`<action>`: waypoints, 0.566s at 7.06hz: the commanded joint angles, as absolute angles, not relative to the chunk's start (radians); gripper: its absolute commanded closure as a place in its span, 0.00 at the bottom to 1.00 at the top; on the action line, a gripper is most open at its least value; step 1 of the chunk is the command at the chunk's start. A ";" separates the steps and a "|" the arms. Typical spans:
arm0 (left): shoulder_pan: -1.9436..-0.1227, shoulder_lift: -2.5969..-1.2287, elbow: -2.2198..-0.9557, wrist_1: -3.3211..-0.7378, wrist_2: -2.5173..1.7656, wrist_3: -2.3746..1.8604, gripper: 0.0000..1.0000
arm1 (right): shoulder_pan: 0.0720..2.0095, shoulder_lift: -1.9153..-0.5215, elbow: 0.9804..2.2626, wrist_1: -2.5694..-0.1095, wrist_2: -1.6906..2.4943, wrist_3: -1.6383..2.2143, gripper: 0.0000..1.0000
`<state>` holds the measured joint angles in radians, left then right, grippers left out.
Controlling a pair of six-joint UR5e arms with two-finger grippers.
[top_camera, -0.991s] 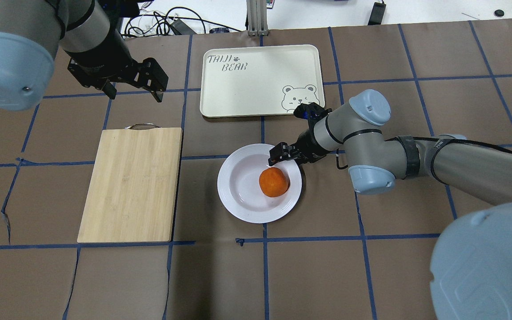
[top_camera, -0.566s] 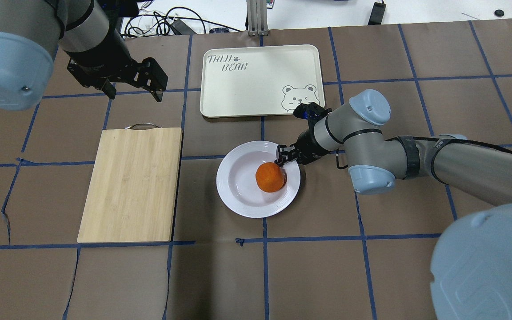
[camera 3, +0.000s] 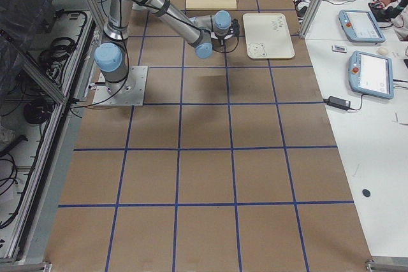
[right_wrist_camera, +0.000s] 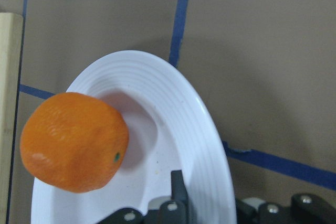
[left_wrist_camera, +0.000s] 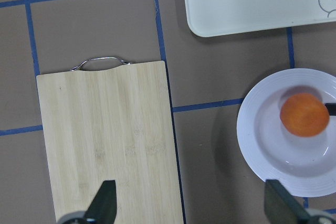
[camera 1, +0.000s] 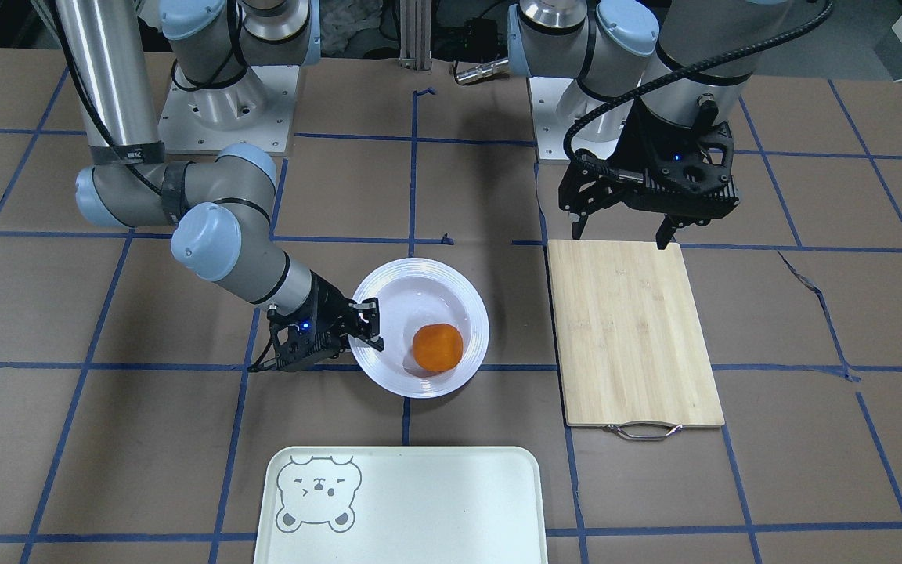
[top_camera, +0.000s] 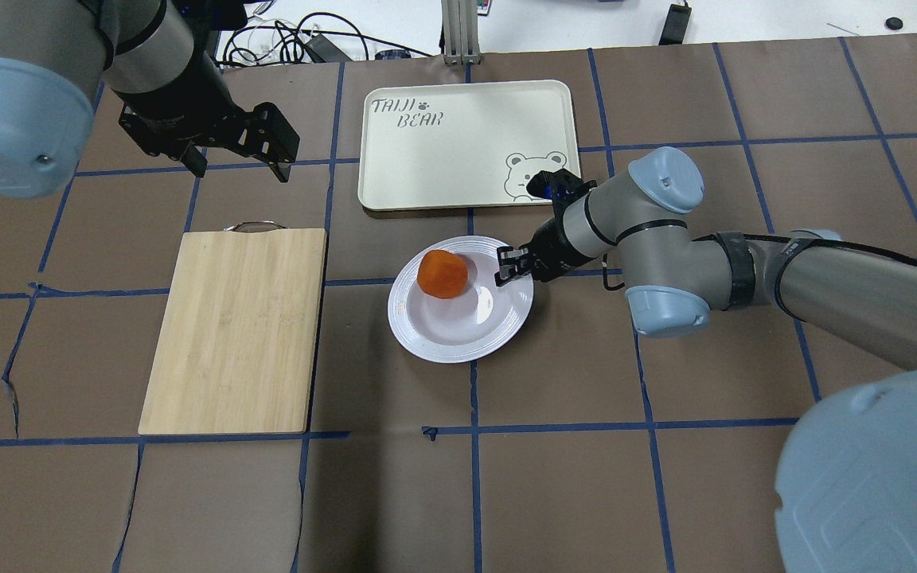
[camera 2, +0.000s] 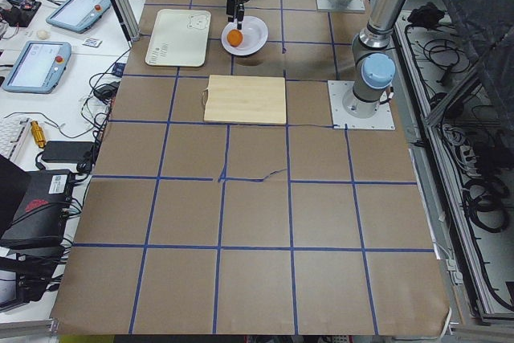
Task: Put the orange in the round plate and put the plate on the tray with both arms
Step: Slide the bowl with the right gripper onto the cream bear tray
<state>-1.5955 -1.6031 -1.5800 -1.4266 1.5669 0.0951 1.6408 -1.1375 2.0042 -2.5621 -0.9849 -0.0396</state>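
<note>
The orange (top_camera: 442, 274) lies in the round plate (top_camera: 466, 326), against its far-left side. My right gripper (top_camera: 506, 267) is shut on the plate's right rim; in the right wrist view one of its fingers (right_wrist_camera: 178, 190) lies over the rim (right_wrist_camera: 210, 145), with the orange (right_wrist_camera: 73, 141) beyond it. The plate looks slightly raised on the gripped side. The cream tray (top_camera: 442, 159) with its bear face lies just beyond the plate. My left gripper (top_camera: 242, 167) hangs open and holds nothing, above the table past the far end of the cutting board. From the front, the orange (camera 1: 437, 348), plate (camera 1: 420, 274) and right gripper (camera 1: 371, 323) show as well.
A wooden cutting board (top_camera: 236, 330) with a metal handle lies left of the plate. Brown paper with blue tape lines covers the table. Cables and a metal post sit beyond the tray's far edge.
My right gripper closed on the plate's rim and drew the plate toward the tray. The orange rolled from the plate's right side to its far-left side. The left gripper stayed put.
</note>
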 commanded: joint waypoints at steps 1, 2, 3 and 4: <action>-1.595 -1.603 -1.580 -1.427 1.568 0.095 0.00 | 1.617 -1.159 1.958 -2.565 -0.932 -0.040 1.00; -1.595 -1.603 -1.580 -1.427 1.566 0.094 0.00 | 1.609 -1.192 1.935 -2.565 -0.930 -0.041 1.00; -1.595 -1.603 -1.580 -1.427 1.568 0.095 0.00 | 1.599 -1.201 1.907 -2.565 -0.911 -0.032 1.00; -1.597 -1.603 -1.580 -1.427 1.568 0.095 0.00 | 1.576 -1.184 1.861 -2.556 -0.879 -0.023 1.00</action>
